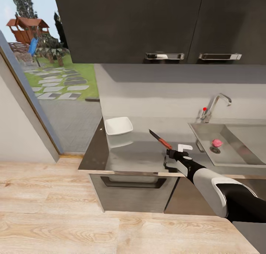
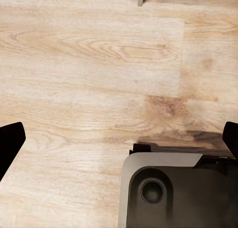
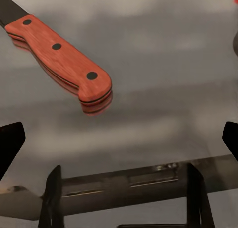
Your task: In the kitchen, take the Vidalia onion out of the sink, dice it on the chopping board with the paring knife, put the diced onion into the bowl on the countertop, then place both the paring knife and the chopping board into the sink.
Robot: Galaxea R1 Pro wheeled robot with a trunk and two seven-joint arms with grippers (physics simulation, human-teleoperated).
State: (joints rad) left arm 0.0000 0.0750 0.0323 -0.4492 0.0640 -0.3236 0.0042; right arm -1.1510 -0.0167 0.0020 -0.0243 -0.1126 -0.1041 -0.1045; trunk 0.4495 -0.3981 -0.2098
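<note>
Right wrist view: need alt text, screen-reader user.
A red-handled paring knife with three dark rivets lies flat on the glossy grey countertop, its dark blade running out past the picture's edge. The right gripper is open just short of the handle, its dark fingertips at either side, touching nothing.

**Kitchen setting: walls, floor, cabinetry and daylight**

From the head view we see dark upper cabinets [image 1: 129, 25] with two chrome bar handles [image 1: 164, 56] above a plain pale-grey back wall [image 1: 155, 95]. Below them stand grey cabinet fronts, one with a recessed drawer pull [image 1: 133, 182]. The floor [image 1: 48, 209] is light wood planking, its grain also visible in the left wrist view. At the left, a tall glazed opening [image 1: 55, 76] admits daylight and shows a lawn, stepping stones and a red-roofed wooden playhouse [image 1: 27, 28]. A white wall [image 1: 16, 136] adjoins its frame.
</note>
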